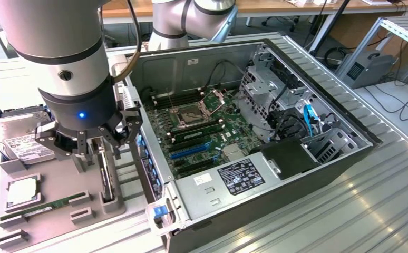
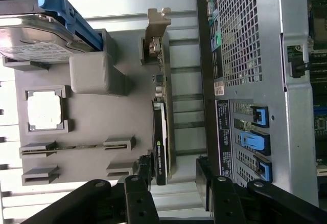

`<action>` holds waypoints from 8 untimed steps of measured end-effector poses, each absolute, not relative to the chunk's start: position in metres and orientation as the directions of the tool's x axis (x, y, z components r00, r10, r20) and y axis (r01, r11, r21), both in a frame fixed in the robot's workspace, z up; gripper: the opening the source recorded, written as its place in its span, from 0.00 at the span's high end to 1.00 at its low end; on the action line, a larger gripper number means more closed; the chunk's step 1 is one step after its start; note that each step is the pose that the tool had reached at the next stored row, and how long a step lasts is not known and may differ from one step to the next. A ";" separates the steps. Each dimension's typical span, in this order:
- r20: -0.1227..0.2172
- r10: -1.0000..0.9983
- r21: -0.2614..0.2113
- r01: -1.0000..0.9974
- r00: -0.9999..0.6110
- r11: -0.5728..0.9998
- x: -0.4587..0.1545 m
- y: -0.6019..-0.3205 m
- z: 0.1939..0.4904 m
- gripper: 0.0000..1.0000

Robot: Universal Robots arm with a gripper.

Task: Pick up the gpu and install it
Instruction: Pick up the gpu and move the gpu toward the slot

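Hovering end effector (image 1: 95, 156) straddles gpu (image 2: 162, 127) in grey tray (image 2: 92, 116).

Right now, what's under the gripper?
The gpu, standing on edge in the gray holder tray, directly below the open gripper. Its lower edge is hidden in the tray's slot.
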State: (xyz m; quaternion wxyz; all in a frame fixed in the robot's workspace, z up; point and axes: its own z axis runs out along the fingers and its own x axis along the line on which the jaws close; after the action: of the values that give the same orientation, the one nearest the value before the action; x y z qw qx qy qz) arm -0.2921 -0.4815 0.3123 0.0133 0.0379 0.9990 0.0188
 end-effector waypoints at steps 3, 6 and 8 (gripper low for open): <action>-0.025 0.076 0.039 0.075 -0.997 0.996 -0.292 -0.481 0.311 0.52; -0.025 0.076 0.039 0.075 -0.997 0.996 -0.292 -0.481 0.310 0.52; -0.025 0.076 0.039 0.075 -0.997 0.996 -0.292 -0.481 0.310 0.52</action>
State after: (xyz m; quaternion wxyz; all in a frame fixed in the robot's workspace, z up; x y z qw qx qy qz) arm -0.2922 -0.4815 0.3095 0.0133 0.0379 0.9990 0.0188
